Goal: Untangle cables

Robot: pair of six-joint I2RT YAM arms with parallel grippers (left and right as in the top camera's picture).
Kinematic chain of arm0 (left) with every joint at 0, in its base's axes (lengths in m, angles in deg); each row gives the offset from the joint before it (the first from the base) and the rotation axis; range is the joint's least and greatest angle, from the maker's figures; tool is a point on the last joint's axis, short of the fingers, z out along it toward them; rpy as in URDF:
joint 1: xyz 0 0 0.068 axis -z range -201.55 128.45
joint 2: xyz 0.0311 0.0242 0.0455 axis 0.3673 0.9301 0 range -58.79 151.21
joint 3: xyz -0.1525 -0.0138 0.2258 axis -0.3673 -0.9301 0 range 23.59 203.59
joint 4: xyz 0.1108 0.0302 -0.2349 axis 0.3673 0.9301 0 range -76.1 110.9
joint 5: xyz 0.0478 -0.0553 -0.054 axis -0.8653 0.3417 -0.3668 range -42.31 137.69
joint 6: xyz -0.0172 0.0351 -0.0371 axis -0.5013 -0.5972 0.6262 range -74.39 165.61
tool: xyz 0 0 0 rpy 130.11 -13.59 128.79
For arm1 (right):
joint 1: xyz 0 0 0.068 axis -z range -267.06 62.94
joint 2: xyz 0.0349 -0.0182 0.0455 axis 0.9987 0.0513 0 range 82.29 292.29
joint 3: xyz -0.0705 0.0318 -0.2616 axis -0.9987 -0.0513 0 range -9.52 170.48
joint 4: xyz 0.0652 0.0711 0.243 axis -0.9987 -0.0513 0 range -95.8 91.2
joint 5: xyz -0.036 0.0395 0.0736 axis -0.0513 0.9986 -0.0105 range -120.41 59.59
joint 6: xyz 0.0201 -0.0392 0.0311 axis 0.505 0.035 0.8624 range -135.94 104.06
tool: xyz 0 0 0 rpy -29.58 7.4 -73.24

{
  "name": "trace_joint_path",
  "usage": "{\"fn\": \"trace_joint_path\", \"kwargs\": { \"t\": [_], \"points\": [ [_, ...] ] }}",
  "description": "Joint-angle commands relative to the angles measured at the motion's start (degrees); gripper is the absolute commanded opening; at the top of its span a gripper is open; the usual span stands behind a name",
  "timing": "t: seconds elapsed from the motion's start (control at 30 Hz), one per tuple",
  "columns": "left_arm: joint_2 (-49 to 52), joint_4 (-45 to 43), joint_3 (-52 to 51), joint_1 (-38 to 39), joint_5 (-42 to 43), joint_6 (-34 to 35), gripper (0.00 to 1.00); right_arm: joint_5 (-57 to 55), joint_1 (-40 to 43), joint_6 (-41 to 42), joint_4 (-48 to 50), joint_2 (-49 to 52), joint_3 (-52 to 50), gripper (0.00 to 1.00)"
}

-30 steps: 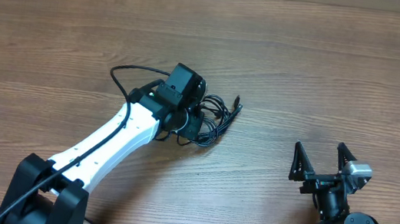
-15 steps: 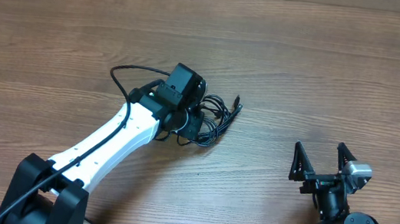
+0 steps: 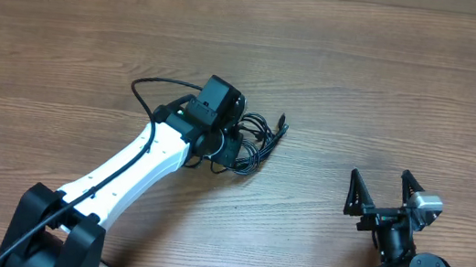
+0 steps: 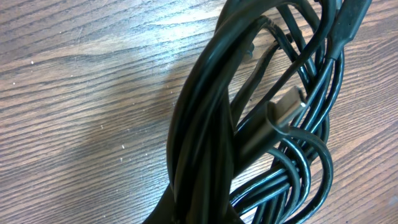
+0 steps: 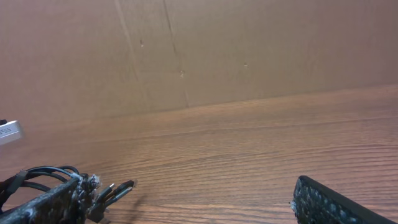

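Cables (image 3: 258,143) are held in left hand (image 3: 227,130), right hand (image 3: 384,190) apart.

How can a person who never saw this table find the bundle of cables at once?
Over the wooden table, follow the white left arm to its black tip near the middle. The cables are held in that tip and show just right of it: thin black cords looped in a small bunch, one plug end poking out. The thicker black wire curving off the tip's left side belongs to the arm.

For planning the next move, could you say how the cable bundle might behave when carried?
The cables would probably sag floppily, being thin loose loops. Their strands interlock, so they likely move as one light clump.
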Motion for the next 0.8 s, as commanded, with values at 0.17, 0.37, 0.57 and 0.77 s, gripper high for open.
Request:
{"fn": "trace_joint_path", "kwargs": {
  "t": [0.17,0.37,0.57,0.77],
  "points": [
    [0.0,-0.2,-0.2,0.4,0.9,-0.2,0.04,-0.6,-0.4,-0.2,0.2,-0.5,-0.6,1.00],
    [-0.2,0.2,0.7,0.4,0.9,-0.6,0.04,-0.6,-0.4,-0.2,0.2,-0.5,-0.6,1.00],
    [-2.1,0.9,1.4,0.4,0.7,-1.4,0.04,-0.6,-0.4,-0.2,0.2,-0.5,-0.6,1.00],
    [-6.2,1.5,1.4,0.4,0.4,-3.0,0.04,-0.6,-0.4,-0.2,0.2,-0.5,-0.6,1.00]
  ]
}}
